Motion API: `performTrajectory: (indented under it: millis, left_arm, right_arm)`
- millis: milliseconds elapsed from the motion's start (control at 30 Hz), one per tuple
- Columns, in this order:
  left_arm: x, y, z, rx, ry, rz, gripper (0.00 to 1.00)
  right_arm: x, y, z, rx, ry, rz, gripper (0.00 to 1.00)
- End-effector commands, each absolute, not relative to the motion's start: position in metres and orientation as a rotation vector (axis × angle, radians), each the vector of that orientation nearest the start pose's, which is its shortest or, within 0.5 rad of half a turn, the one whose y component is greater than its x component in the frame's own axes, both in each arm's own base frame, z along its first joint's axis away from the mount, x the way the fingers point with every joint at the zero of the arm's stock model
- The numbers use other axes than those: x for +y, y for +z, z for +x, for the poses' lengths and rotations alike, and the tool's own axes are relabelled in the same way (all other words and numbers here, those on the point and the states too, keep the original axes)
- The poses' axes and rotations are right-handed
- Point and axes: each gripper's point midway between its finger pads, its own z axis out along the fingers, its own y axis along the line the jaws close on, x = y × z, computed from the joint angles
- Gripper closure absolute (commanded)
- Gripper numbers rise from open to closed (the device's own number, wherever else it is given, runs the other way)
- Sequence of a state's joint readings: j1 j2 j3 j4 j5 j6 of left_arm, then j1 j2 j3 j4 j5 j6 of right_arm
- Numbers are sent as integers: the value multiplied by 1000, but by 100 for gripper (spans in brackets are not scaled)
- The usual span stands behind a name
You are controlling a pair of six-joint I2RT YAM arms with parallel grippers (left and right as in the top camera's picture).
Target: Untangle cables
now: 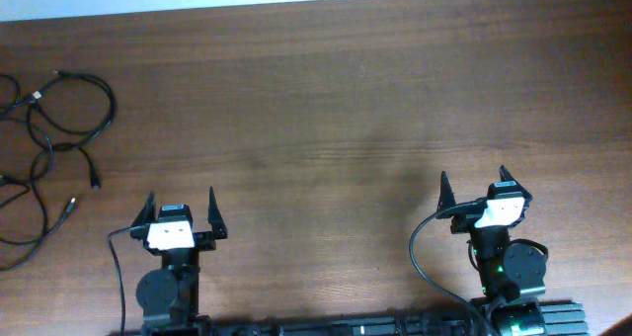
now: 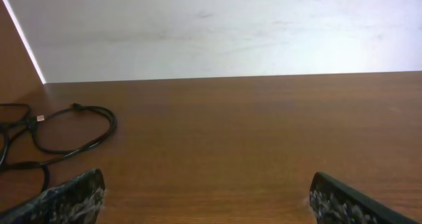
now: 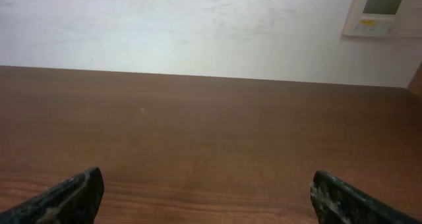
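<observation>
Your left end effector (image 1: 181,196) stands released, its two fingers (image 2: 72,197) spread wide with nothing but bare wood between them, and it touches nothing. Your right end effector (image 1: 472,175) is released in the same way, jaws wide and holding nothing, well above the brown worktop (image 1: 336,109). The cables (image 1: 45,148) lie ahead of your left end effector and off to its left, well apart from it, at the worktop's left edge. They are farther again from your right end effector, which has only bare wood in front of it. From overhead you see thin black cords in loose loops that cross one another, with part of the bundle running out of view on the left. One large loop sits farthest ahead. One free end with a black plug (image 1: 95,181) and another with a pale tip (image 1: 69,206) point back toward your left end effector. In the left wrist view the cables (image 2: 112,125) show at the left, ahead of the left finger, and a small pale-tipped plug (image 2: 39,118) rests inside the big loop. In the right wrist view, a pale wall panel (image 3: 386,10) with a small screen hangs ahead and to the right of your right end effector (image 3: 206,188).
</observation>
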State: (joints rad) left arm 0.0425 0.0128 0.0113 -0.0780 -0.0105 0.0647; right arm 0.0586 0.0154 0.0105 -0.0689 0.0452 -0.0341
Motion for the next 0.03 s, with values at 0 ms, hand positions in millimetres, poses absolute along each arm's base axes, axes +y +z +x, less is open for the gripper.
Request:
performTrajectory:
  millis: [0]
  left_arm:
    - [12, 156, 246, 1652, 97, 27, 1]
  right_arm:
    - [2, 157, 246, 1645, -42, -29, 1]
